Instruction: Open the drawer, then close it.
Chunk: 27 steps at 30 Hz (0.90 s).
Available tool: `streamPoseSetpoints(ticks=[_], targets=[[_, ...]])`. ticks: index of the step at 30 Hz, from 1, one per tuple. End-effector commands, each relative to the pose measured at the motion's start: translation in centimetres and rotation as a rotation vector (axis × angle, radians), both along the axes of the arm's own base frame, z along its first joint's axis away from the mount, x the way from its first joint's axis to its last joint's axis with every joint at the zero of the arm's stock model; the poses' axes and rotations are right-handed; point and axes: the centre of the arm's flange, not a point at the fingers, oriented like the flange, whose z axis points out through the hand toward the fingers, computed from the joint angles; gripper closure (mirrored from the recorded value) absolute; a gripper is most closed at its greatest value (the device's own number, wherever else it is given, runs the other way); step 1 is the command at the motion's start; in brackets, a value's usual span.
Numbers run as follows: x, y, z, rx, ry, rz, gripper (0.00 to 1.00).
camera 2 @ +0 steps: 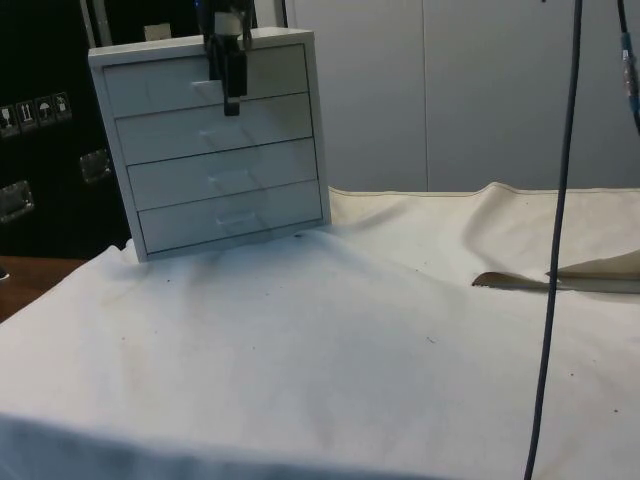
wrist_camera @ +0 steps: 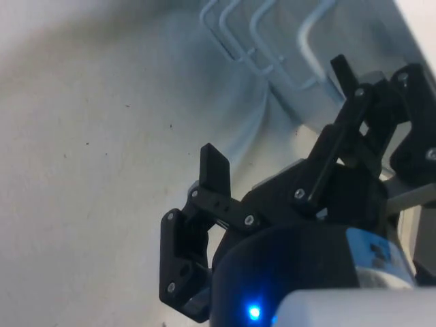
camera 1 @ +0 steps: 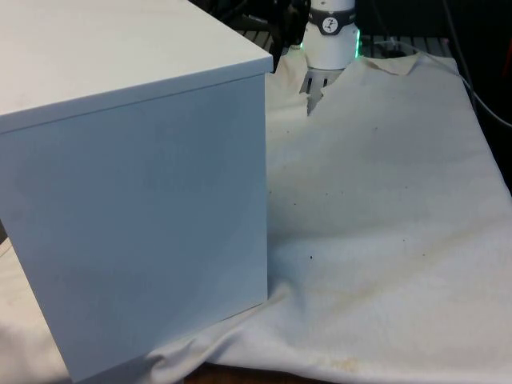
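White four-drawer chest (camera 2: 215, 145), boxy laminate, stands on the white cloth (camera 2: 350, 330) at the side view's left. All drawers flush shut. Each has a thin white bar handle (wrist_camera: 310, 41): rigid, slick, the only hold. Likely slides lightly; the chest may shift. Black two-finger gripper (camera 2: 232, 85) hangs spread, empty, before the top drawer.

A robot lab or test room, staged rather than lived in. A white cloth (camera 2: 330, 340) drapes the table, loose cables (camera 2: 556, 240) hang at the side view's right, and dark cabinets (camera 2: 45, 150) with label stickers fill its left.
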Motion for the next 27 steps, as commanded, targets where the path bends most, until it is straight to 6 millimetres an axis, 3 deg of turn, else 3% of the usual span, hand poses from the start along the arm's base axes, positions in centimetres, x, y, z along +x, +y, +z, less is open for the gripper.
streamPoseSetpoints(ticks=[1, 14, 24, 25, 27], targets=[[0.2, -0.25, 0.14, -0.022, -0.014, 0.0, 0.0], [0.23, 0.12, -0.01, -0.047, -0.023, 0.005, 0.01], [0.33, 0.2, 0.05, -0.056, -0.025, 0.008, 0.54], [0.33, 0.2, 0.05, -0.056, -0.025, 0.008, 0.64], [0.33, 0.2, 0.05, -0.055, -0.025, 0.007, 0.69]])
